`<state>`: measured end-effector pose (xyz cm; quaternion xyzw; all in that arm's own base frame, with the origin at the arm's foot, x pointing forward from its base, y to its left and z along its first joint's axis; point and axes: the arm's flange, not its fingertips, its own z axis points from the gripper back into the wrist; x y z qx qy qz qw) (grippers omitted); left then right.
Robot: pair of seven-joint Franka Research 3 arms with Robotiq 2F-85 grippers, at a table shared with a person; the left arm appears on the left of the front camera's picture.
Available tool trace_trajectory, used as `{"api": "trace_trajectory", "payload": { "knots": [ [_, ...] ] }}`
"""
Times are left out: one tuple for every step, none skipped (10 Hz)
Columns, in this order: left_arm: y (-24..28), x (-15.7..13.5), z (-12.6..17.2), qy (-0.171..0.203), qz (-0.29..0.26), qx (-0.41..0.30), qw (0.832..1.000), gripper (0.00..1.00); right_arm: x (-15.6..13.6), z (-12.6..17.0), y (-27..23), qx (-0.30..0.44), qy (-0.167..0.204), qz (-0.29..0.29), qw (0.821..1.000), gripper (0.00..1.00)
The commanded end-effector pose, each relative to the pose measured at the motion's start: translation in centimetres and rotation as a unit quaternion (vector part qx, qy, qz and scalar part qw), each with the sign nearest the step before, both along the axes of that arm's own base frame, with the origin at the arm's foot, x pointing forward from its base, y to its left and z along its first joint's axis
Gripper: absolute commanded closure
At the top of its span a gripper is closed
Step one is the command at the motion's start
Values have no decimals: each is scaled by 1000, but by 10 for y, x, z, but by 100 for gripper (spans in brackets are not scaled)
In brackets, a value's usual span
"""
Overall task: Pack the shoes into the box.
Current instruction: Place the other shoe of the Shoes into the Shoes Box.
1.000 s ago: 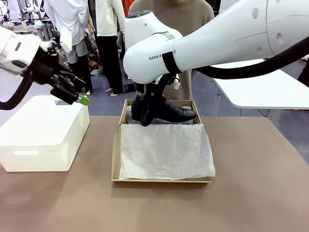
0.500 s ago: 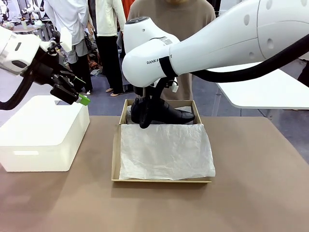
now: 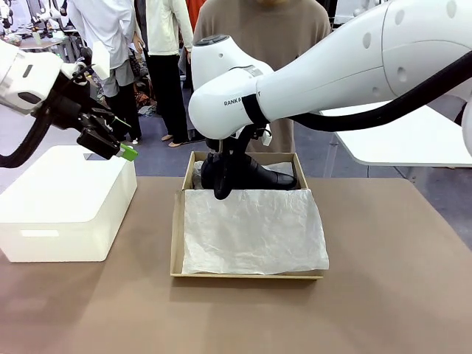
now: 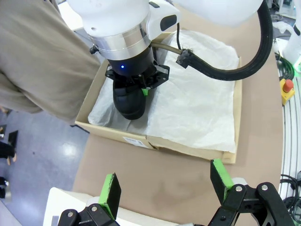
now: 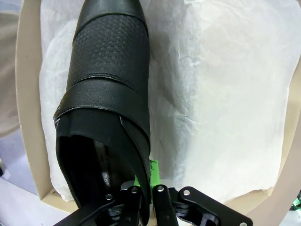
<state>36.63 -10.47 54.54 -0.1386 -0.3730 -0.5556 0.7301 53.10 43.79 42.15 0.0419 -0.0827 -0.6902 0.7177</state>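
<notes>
Glossy leather shoe (image 5: 108, 94), crinkled white tissue paper (image 5: 211, 94), matt cardboard box (image 3: 177, 236)

Letters "RANK A" on white right arm (image 3: 332, 66), sticker (image 4: 134, 140) on box (image 4: 188, 147) illegible

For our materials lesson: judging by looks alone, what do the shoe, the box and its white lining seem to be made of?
Shoe: probably leather, smooth black with a pebbled band, stitched seams.
Box: plain brown cardboard, matt, raw cut edges.
Lining: thin white paper, crumpled creases.

Black shoe (image 3: 267, 175), seemingly within cardboard box (image 3: 177, 230).
</notes>
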Motion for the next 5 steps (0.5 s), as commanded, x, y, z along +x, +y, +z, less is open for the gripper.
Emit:
{"api": "trace_trajectory", "payload": {
  "knots": [
    [2,2,0,-4,-10,-7,1000,0,5,8,3,14,-1,10,1000,100],
    [2,2,0,-4,-10,-7,1000,0,6,8,3,18,3,10,1000,100],
    [2,2,0,-4,-10,-7,1000,0,6,8,3,23,13,9,1000,84],
    [2,2,0,-4,-10,-7,1000,0,6,9,2,29,16,9,999,65],
    [2,2,0,-4,-10,-7,1000,0,7,11,2,30,18,8,999,45]
  ]
}}
